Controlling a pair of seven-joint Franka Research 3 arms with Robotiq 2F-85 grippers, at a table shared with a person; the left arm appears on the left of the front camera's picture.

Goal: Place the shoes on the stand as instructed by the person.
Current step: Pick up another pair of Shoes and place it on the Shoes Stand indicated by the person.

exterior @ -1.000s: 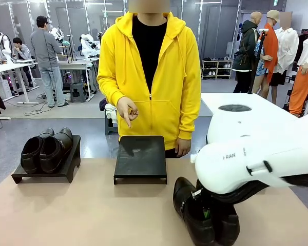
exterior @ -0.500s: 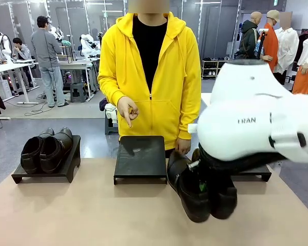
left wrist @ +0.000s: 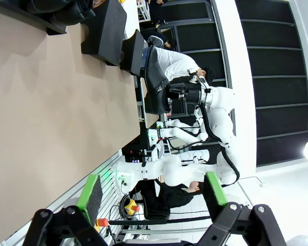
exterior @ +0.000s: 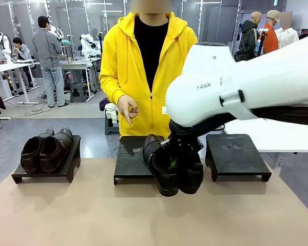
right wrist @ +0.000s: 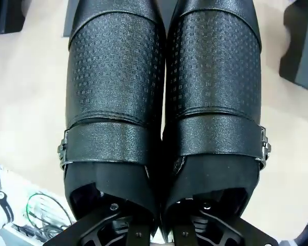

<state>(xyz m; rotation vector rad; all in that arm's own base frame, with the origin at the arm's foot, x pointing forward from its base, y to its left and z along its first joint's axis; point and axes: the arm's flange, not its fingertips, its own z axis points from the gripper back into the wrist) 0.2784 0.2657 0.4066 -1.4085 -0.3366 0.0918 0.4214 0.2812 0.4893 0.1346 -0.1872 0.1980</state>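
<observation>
Front view: right arm comes in from the right edge and reaches across the middle. The right gripper (exterior: pixel 181 152) is clamped on the black pair (exterior: pixel 167 177), which hangs roughly level, toes toward the person, over the middle of the tabletop (exterior: pixel 66 215), just in front of the middle stand (exterior: pixel 129 160) and overlapping its near right corner. Left stand (exterior: pixel 20 178) near the far left corner carries the brown-black pair (exterior: pixel 43 148), side by side. Right stand (exterior: pixel 237 156) sits toward the far right. The person (exterior: pixel 149 66) stands at the far edge, one hand (exterior: pixel 127 110) pointing a finger down at the middle stand. Left wrist view: left gripper (left wrist: pixel 153 197) is spread wide with nothing between its green pads (left wrist: pixel 90 197). Farther off, the black pair (left wrist: pixel 153 77) hangs off the other arm above the tabletop (left wrist: pixel 41 102), beside the dark stands. Right wrist view: the black pair (right wrist: pixel 164 92) lies side by side and touching, grained leather with a buckled strap across each. The right gripper (right wrist: pixel 161 228) has one finger down inside each shoe opening, pinching the two inner walls together. Pale tabletop (right wrist: pixel 25 102) lies below, with dark stand edges at the upper left and right.
</observation>
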